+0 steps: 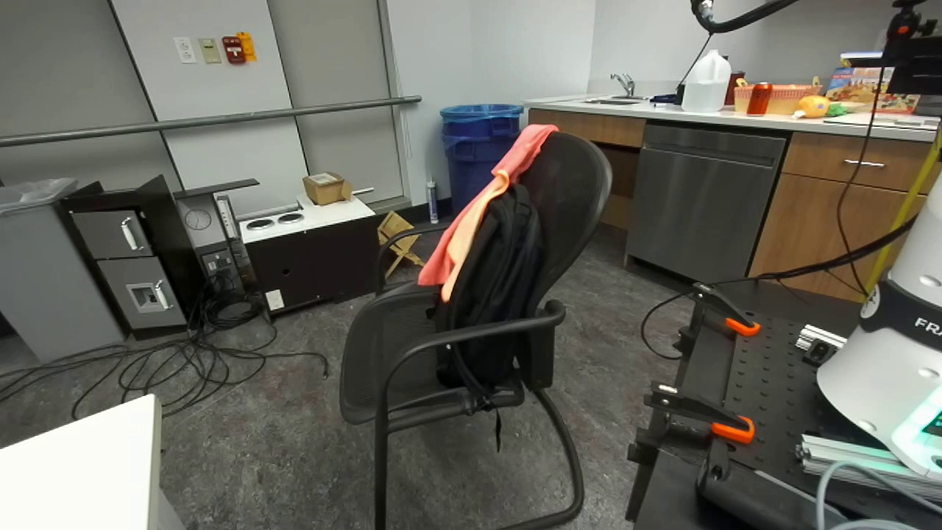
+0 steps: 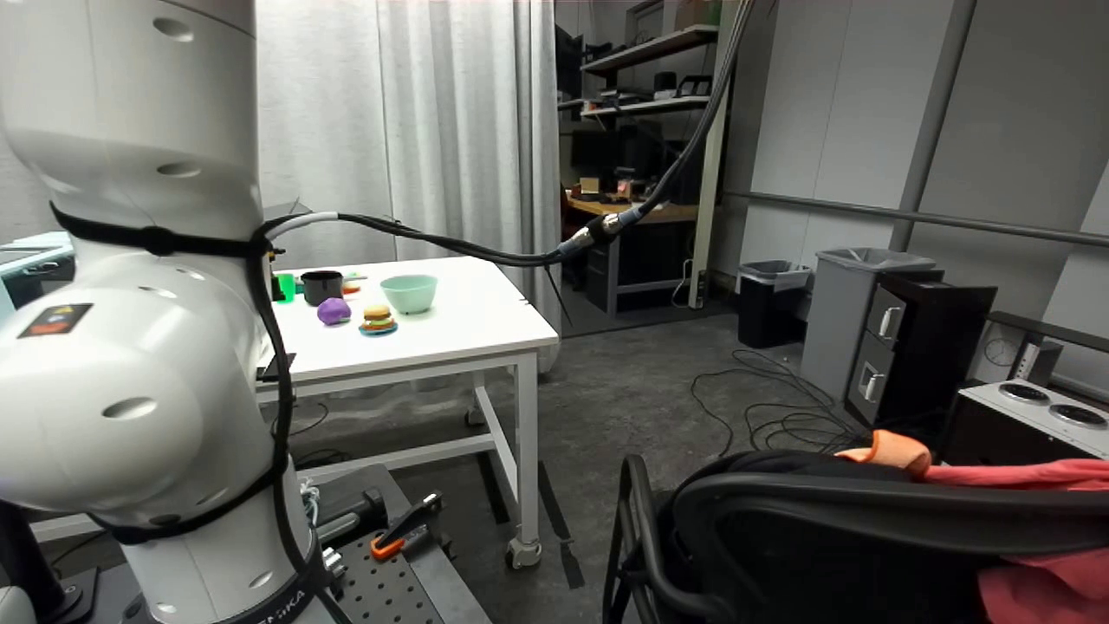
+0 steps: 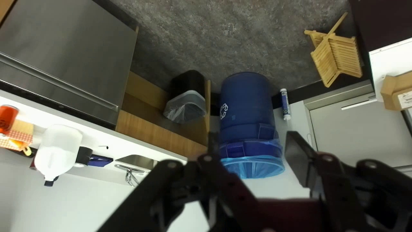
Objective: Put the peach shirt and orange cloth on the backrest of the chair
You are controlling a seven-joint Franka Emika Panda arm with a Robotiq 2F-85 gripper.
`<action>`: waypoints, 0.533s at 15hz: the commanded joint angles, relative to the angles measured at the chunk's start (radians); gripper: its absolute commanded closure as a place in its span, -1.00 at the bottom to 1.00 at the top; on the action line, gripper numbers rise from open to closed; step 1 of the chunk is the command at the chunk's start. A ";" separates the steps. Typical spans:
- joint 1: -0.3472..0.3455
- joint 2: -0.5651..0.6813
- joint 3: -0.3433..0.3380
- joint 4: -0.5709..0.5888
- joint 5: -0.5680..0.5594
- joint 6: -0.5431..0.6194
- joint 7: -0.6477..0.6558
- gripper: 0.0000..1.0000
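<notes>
A coral-pink fabric point(image 1: 516, 157) drapes over the curved backrest point(image 1: 572, 197) of a black mesh armchair point(image 1: 394, 353), a pale-orange cloth point(image 1: 473, 230) hanging alongside the fabric, while the two-fingered black pincer point(image 3: 252, 147) stands spread apart.

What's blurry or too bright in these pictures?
Wrist view: the gripper is out of focus, while the blue bin beyond looks sharper; in an exterior view, the white tabletop is nearly washed out; in an exterior view, a green light glows on the robot's base.

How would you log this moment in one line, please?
claw: open, no cloth held; coral cloth: draped over chair backrest; orange cloth: hanging alongside; backpack: against chair backrest
</notes>
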 commanded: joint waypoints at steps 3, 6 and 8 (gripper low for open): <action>0.018 -0.046 0.014 -0.051 -0.011 -0.015 -0.032 -0.98; 0.032 -0.071 0.045 -0.102 0.003 0.003 -0.070 -1.00; 0.049 -0.078 0.065 -0.125 0.025 0.002 -0.097 -1.00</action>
